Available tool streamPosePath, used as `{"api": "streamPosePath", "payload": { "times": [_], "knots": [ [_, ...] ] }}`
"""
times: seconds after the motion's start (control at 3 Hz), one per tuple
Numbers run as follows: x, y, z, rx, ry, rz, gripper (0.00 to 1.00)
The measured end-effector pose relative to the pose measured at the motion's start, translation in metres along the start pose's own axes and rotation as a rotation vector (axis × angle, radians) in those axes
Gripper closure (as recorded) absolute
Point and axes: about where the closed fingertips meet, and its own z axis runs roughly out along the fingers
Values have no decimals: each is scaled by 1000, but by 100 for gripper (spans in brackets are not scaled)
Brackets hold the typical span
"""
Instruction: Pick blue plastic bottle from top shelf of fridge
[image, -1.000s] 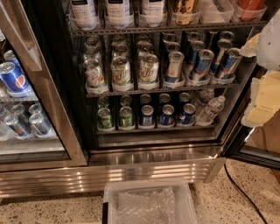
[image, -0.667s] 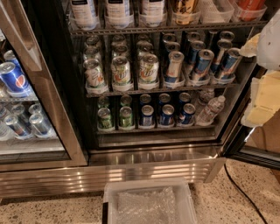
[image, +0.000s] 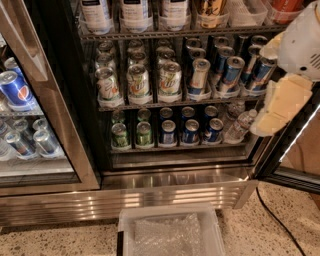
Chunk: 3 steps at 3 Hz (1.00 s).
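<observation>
The fridge (image: 175, 187) stands with its door (image: 292, 150) swung out to the right. The top shelf (image: 150, 34) runs along the upper edge of the view, with clear lane trays at its front. Three white-labelled bottles with dark bands stand there, cut off at the top: the blue plastic bottle (image: 135, 12) and two like it at either side. A gold-labelled amber bottle (image: 210, 10) stands to their right. My gripper (image: 278, 106), cream and white, hangs at the right edge in front of the can racks, below the top shelf and right of the bottles.
Two lower wire racks hold several drink cans (image: 167, 80). Small water bottles (image: 240, 125) lie at the bottom rack's right end. A second cooler with Pepsi cans (image: 15, 87) stands at the left. A clear bin with bubble wrap (image: 170, 232) sits on the floor; a black cable (image: 275, 220) runs at the right.
</observation>
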Motion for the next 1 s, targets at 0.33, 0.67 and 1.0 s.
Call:
{"api": "streamPosePath", "payload": {
  "times": [0.33, 0.67, 1.0],
  "knots": [
    [-29, 0, 6, 26, -125, 43, 0],
    [-60, 7, 14, -10, -250, 7, 0],
    [-68, 11, 11, -17, -273, -6, 0]
  ]
}}
